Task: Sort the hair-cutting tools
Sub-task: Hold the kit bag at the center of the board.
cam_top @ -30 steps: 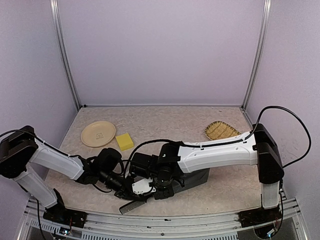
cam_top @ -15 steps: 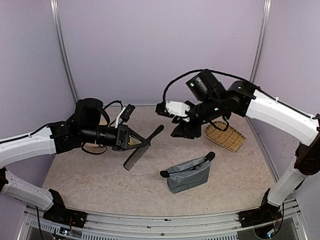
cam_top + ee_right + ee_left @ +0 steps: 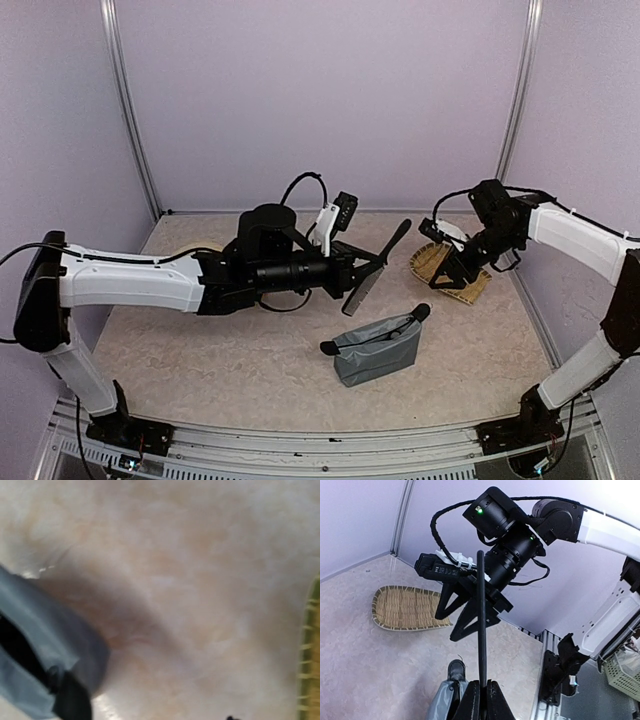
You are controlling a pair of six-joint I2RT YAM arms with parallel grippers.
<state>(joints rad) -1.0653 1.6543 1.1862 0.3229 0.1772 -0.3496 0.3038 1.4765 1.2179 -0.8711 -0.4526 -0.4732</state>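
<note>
My left gripper (image 3: 347,272) is shut on a long black comb (image 3: 376,268), held in the air above the table's middle and slanting up to the right. In the left wrist view the comb (image 3: 481,630) stands edge-on, rising out of the closed fingers (image 3: 472,702). A grey zip pouch (image 3: 378,348) lies below it with black tabs at the ends (image 3: 422,312) of its zip. My right gripper (image 3: 452,280) hovers open over the near edge of the woven tray (image 3: 470,285) with nothing in it, and appears as the right gripper (image 3: 447,627) in the left wrist view. Its own view is blurred and hides its fingers.
The woven tray (image 3: 405,607) lies at the right back of the table. The pouch (image 3: 35,650) fills the left of the right wrist view, the tray's rim (image 3: 312,655) its right edge. Metal frame posts (image 3: 135,120) stand at the back corners.
Both arms have lifted away from the pouch. The left arm has carried the comb to the right, over the table's middle. The right arm has swung right and back to the woven tray, its jaws wider.
</note>
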